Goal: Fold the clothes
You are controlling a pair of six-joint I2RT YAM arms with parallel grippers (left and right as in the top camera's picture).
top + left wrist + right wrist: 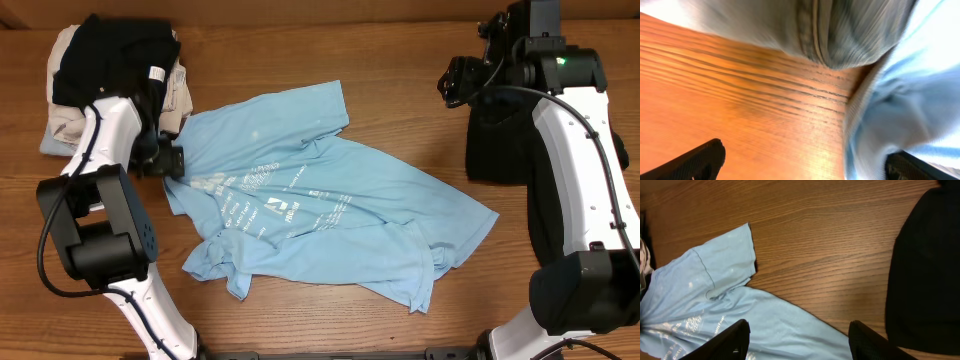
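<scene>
The light blue T-shirt (320, 205) with white printed text lies crumpled and spread on the wooden table; it also shows in the right wrist view (725, 305) and the left wrist view (910, 100). My left gripper (172, 160) (802, 167) is open, low at the shirt's left edge, one finger over bare wood and the other on the blue cloth. My right gripper (455, 80) (797, 342) is open and empty, raised over the far right of the table. A loose black garment (505, 135) (925, 270) lies at the right, partly hidden by the right arm.
A stack of folded black (110, 50), beige (178, 95) and pale denim pieces sits at the back left corner, close to my left arm. The beige fold (840, 30) fills the top of the left wrist view. Bare wood (400, 100) lies between shirt and black garment.
</scene>
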